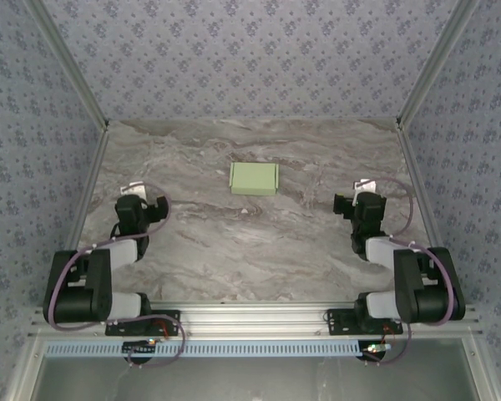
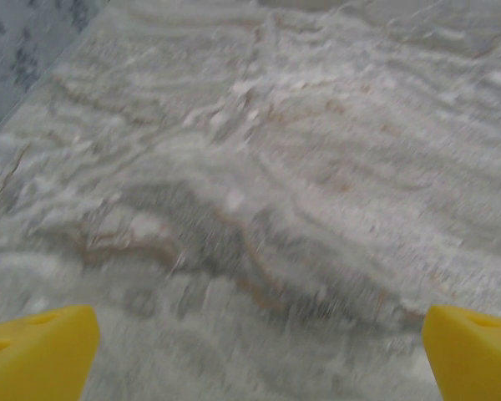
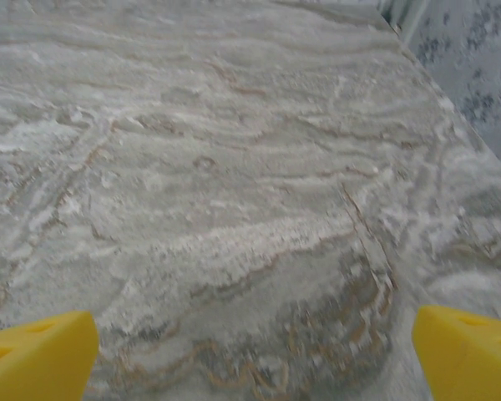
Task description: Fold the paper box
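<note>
Firstly, on the left side the left gripper (image 2: 255,357) hovers low over the marble table (image 1: 234,251). Its two yellow fingers (image 2: 35,357) stand spread far apart at the two edges of the wrist view, with bare stone between them, so it holds nothing.

Further right, in the middle of the table and toward its far side, lies the paper box (image 1: 254,178). It is a small pale green rectangle lying flat, well apart from both arms and roughly between them. A thin line runs along its near long side, which could be a lid or a flap edge, but I cannot tell this for sure.

On the right side, the right gripper (image 3: 252,357) is in the same condition: its yellow fingers (image 3: 468,355) are wide apart above the stone and pinch nothing.

About handling, I judge the box to be very light and made of thin card, stiff along its creases but easy to dent or crush. On this smooth table it will probably slide away when pushed from one side only. I think it is safer to press it down gently with one gripper and to pinch a free edge or flap with the other one, closing softly.
</note>
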{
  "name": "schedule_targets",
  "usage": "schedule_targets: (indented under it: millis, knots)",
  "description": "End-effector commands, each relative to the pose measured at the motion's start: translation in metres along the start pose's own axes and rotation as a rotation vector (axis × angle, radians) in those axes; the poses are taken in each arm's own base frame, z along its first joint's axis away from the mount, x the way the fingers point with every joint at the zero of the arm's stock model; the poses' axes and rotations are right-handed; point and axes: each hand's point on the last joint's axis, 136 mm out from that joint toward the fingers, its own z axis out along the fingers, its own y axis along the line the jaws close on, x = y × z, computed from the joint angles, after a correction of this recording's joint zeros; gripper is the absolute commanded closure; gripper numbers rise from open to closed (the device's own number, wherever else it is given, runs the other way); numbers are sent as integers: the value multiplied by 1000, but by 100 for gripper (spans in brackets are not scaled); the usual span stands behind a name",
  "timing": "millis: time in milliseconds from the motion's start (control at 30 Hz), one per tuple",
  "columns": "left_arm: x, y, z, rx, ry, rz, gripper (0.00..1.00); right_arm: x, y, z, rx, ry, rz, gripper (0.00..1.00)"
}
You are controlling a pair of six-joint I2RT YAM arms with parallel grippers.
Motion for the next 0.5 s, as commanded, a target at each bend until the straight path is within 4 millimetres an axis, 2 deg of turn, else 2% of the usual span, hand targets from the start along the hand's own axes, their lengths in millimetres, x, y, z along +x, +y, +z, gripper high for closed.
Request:
schedule_targets:
  millis: [0,100,167,200,267,467]
  knots:
    - [-28,-16,6,86,-119,45,1,-12,8,8,-59,-87,-14,1]
    - [-16,-22,14,122,-162,60,1,-4,10,16,-68,-87,-13,1]
    - [-11,-24,18,133,-88,71,1,-2,11,20,-77,-55,-16,1]
    - [-14,-26,22,137,-89,77,1,-3,10,22,-78,-55,-5,1]
    - [-13,-15,28,91,-53,36,1,-2,3,26,-81,-26,36,1]
    - [-14,-14,27,86,-68,36,1,-2,3,26,-85,-30,36,1]
